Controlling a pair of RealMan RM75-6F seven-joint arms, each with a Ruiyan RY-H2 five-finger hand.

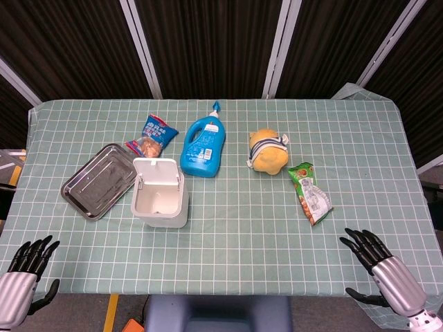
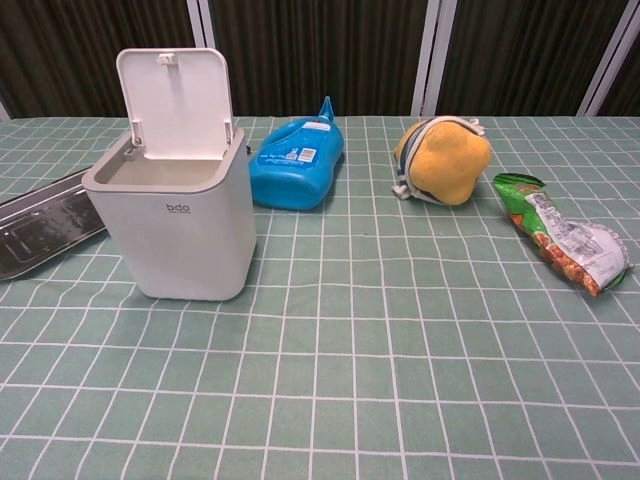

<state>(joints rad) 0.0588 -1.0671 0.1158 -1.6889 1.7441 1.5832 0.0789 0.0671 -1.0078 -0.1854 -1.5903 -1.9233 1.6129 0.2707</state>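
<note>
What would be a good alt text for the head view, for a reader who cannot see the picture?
Seen from above, both robot hands, left hand and right hand, rest open with fingers spread at the near edge of a green checked table, holding nothing. Farther back lie a metal tray, an open white bin, a blue snack bag, a blue detergent bottle, a yellow plush toy and a green snack bag.

Both hands look alike: the left hand (image 1: 28, 259) and right hand (image 1: 370, 250) have slim black segmented fingers, each set on a smooth silver-grey metallic wrist casing.
</note>
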